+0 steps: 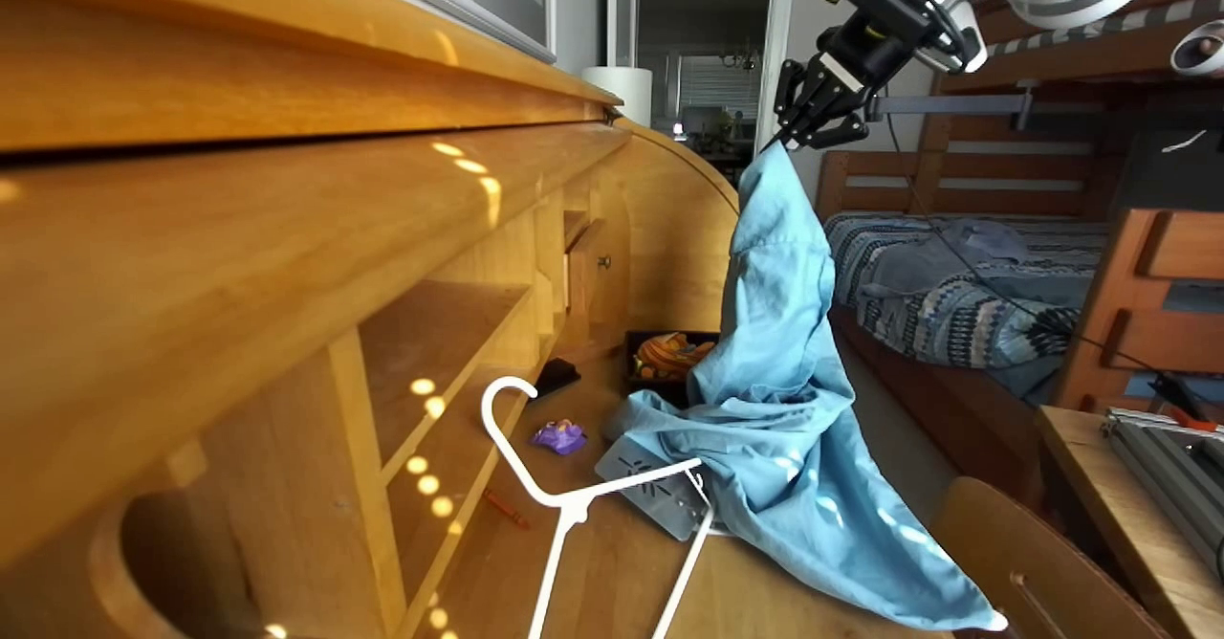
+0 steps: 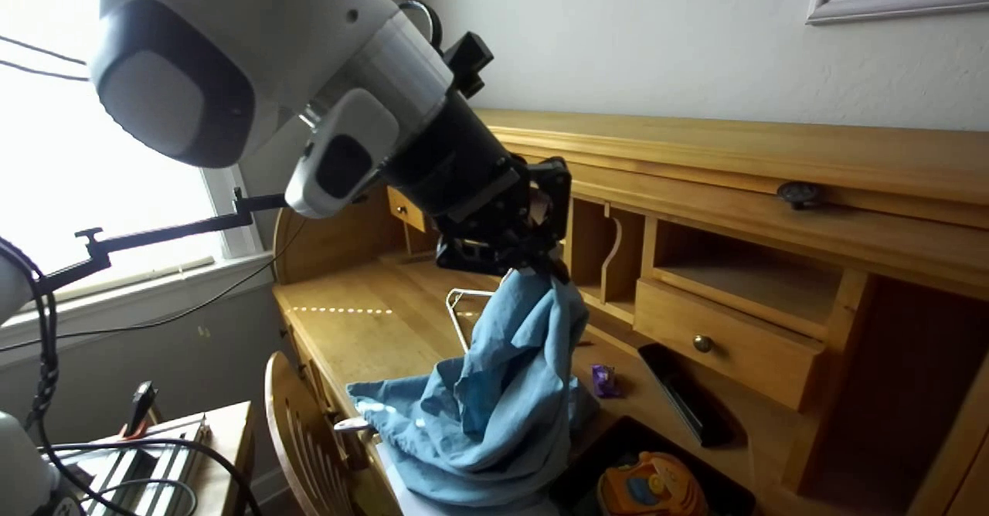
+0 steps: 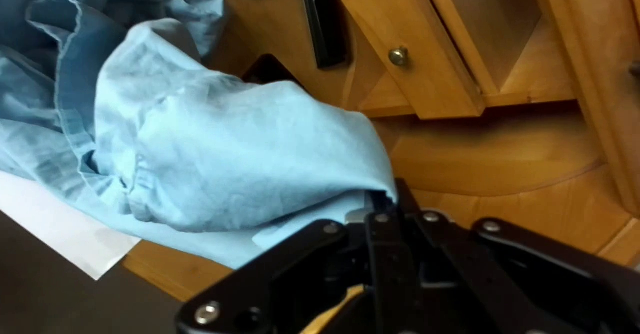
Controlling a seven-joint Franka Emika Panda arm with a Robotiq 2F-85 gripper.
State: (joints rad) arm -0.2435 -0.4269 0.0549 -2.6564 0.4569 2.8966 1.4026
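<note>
My claw was narrow, the fingers lying side by side with hardly any gap, and at their tips I gripped a pinch of the blue cloth. Both exterior views showed that hold well above the desk. From my tips the cloth hung in a tall, steep peak, and its lower folds lay bunched on the desk's top. One corner spread out to the desk's front edge, where a white tip poked from it.

In an exterior view a white hanger showed over the desk's top, and one of its arms reached as far as the cloth's folds; from that angle I couldn't tell whether the two touched. A gray card lay on the desk, partly behind that arm. A thin red stick lay close by the desk's shelves. Near the desk's drawer I saw a purple wrapper and, apart from it, a black case. A black tray sat on the desk just beside the cloth, with an orange thing inside. A white sheet stuck out beneath the cloth past the desk's front edge, and a wooden chair stood along that same edge.
</note>
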